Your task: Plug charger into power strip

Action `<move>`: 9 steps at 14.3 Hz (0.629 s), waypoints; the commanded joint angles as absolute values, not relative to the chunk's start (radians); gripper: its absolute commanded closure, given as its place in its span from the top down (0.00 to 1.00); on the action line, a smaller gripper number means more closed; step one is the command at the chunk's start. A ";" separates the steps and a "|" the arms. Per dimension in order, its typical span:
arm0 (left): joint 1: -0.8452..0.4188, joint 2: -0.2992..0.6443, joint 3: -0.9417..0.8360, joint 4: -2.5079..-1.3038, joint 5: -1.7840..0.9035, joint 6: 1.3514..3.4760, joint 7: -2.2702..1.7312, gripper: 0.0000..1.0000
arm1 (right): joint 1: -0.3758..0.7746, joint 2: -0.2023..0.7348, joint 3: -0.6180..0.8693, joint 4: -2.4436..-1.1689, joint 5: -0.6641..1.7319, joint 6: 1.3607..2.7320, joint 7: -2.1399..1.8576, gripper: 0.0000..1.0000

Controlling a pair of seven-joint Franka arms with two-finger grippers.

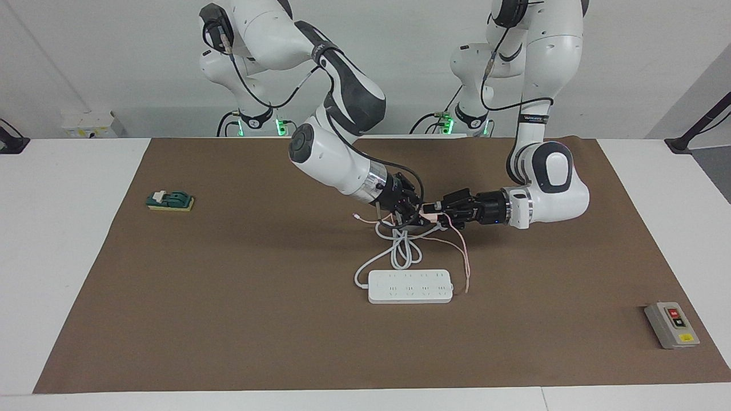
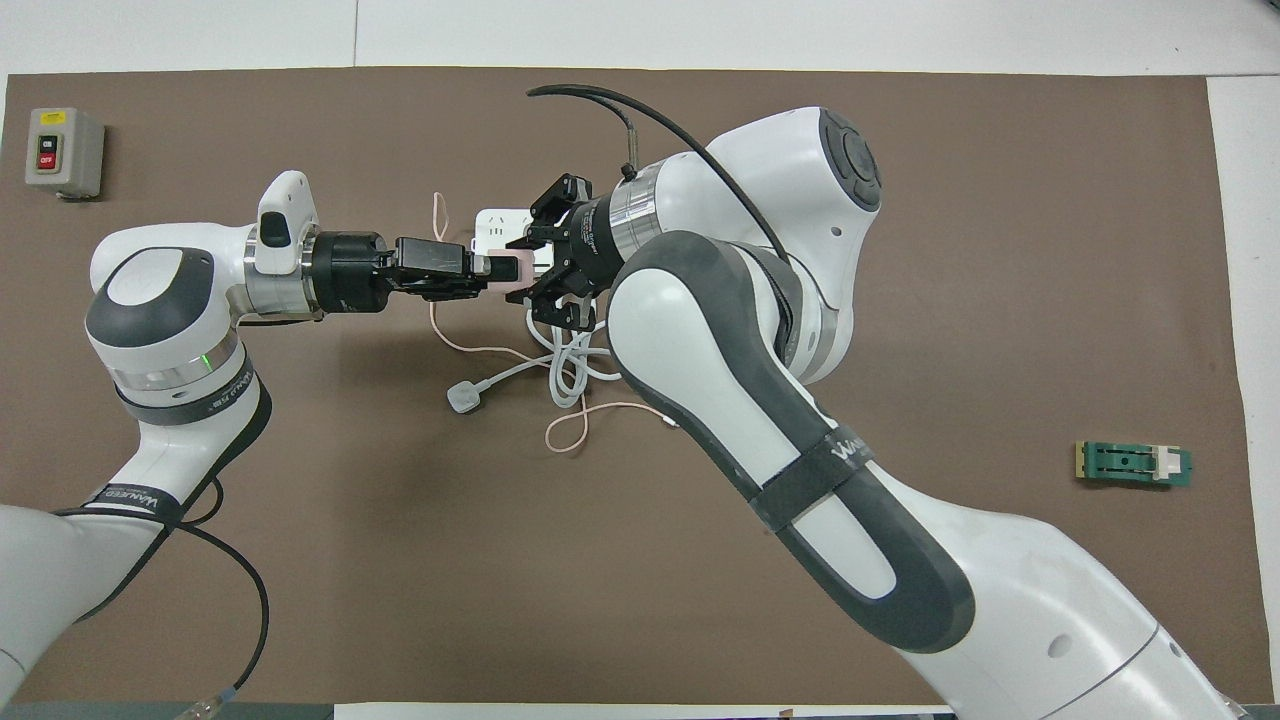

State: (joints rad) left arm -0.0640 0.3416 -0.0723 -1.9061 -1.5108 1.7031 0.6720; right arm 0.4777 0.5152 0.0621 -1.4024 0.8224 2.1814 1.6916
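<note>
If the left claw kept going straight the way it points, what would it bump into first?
Probably the right claw. The left claw points sideways at it, and both are shut on the small pale pink cube-shaped charger between them, in the air.

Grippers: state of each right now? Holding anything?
Left gripper: closed on the charger, raised over the white looped cord.
Right gripper: closed on the same charger from its other end.
</note>
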 commanded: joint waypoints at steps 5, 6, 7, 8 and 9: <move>-0.058 0.322 -0.052 -1.866 -1.409 1.704 0.625 0.08 | 0.439 0.517 0.043 -1.384 0.795 2.172 1.733 1.00; -0.046 0.325 -0.051 -1.832 -1.334 1.706 0.606 0.08 | 0.417 0.508 0.040 -1.384 0.784 2.163 1.732 1.00; -0.035 0.327 -0.052 -1.797 -1.256 1.709 0.607 0.08 | 0.394 0.497 0.038 -1.382 0.764 2.148 1.729 1.00; -0.031 0.330 -0.051 -1.757 -1.176 1.718 0.607 0.08 | 0.361 0.483 0.040 -1.382 0.727 2.128 1.723 1.00; -0.029 0.330 -0.051 -1.709 -1.096 1.727 0.606 0.08 | 0.338 0.473 0.040 -1.382 0.679 2.111 1.703 1.00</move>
State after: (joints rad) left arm -0.0396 0.3371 -0.0504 -1.7933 -1.2307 1.7095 0.6375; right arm 0.3937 0.5044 0.0301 -1.3854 0.7538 2.1581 1.7011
